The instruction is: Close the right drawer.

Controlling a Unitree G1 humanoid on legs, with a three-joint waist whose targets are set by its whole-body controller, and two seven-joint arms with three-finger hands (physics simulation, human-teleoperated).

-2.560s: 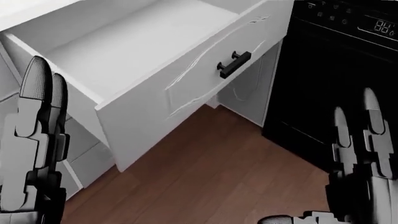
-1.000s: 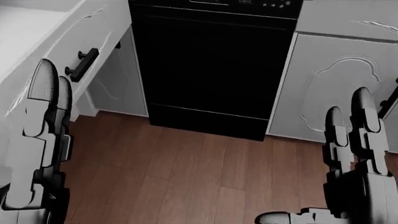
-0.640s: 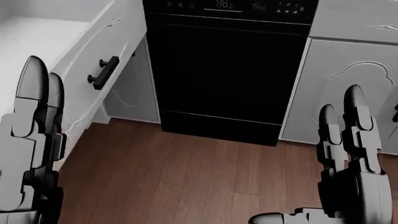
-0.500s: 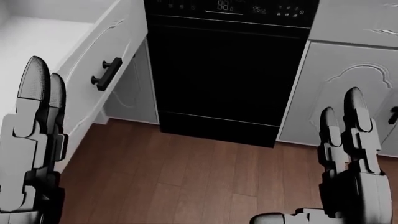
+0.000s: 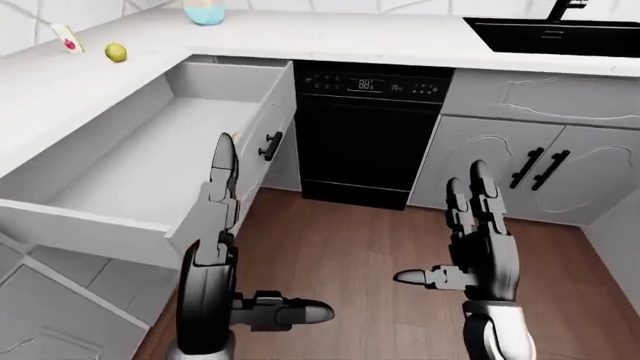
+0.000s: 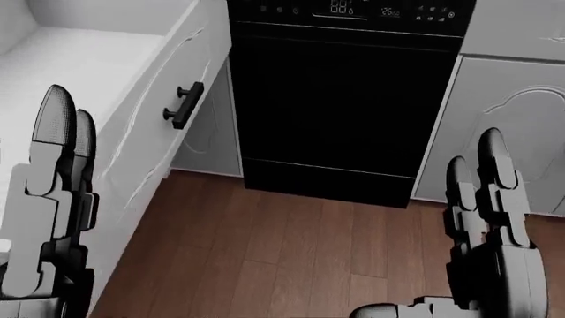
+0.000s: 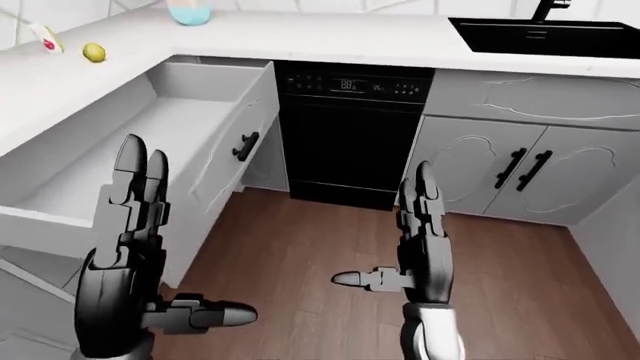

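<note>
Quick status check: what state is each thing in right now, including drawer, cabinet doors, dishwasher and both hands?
drawer: pulled fully open, empty inside
dishwasher: door shut, display lit
cabinet doors: shut
left robot hand: open, fingers straight, holding nothing
right robot hand: open, fingers straight, holding nothing

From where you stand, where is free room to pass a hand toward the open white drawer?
Brown wood floor between the raised left hand and right hand is bare. Open white drawer is empty inside. Its black handle sits tight beside the black dishwasher.
</note>
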